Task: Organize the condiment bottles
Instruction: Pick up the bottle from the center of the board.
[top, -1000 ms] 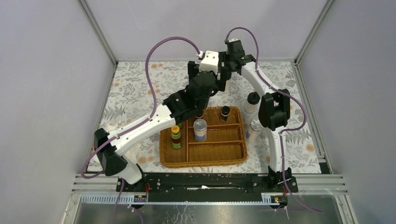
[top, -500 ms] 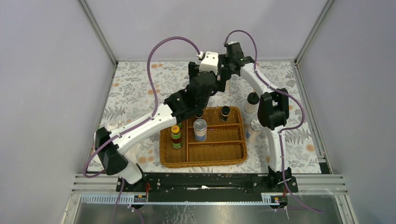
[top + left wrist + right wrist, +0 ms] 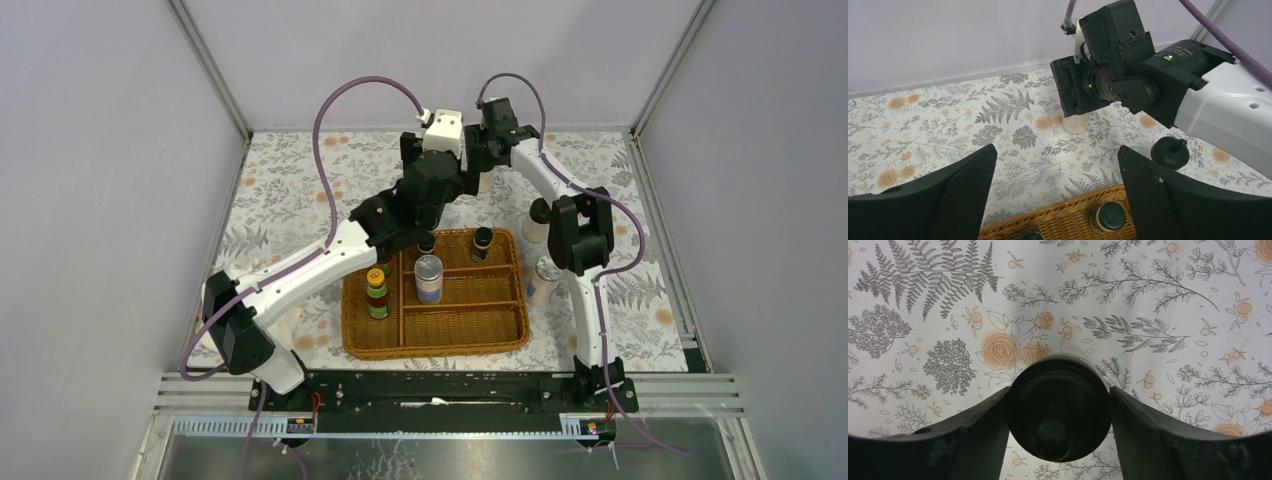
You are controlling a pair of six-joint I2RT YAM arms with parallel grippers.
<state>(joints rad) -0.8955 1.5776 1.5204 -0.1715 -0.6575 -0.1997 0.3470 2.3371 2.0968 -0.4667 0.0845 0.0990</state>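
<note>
Yellow cap on a red-green bottle [image 3: 377,295], upright in the 9 o'clock compartment of the wicker tray [image 3: 440,350], mid-table on the flowered cloth [image 3: 285,190]. Something more behind that bottle, under the left arm [image 3: 310,270], too hidden to name.

Next across, left gripper [image 3: 1056,152] hanging over the tray's 12 o'clock rim, fingers spread wide, only cloth and wicker between them. Below it, first dark jar [image 3: 427,243] and second dark jar [image 3: 482,238], upright along the 12 o'clock compartment, apart from each other. Silver-lidded shaker [image 3: 428,278], blue and white, upright at tray centre, just at 6 o'clock of the first dark jar.

Beyond the tray at 12 o'clock, apart from the rim: right gripper [image 3: 1058,391], slanting down, closed on the far cream jar [image 3: 1058,425], a finger pressed to each side of its black knobbed lid. Cream base visible under the fingers from the left wrist; resting on the cloth or just off it, cannot tell.

Outside the tray: second cream jar [image 3: 1170,152], black knobbed lid, upright on the cloth near the tray's 1 o'clock corner. Outer shaker [image 3: 545,282], silver-lidded, just beside the 3 o'clock rim. Both partly behind the right arm [image 3: 590,300] in the top view.
</note>
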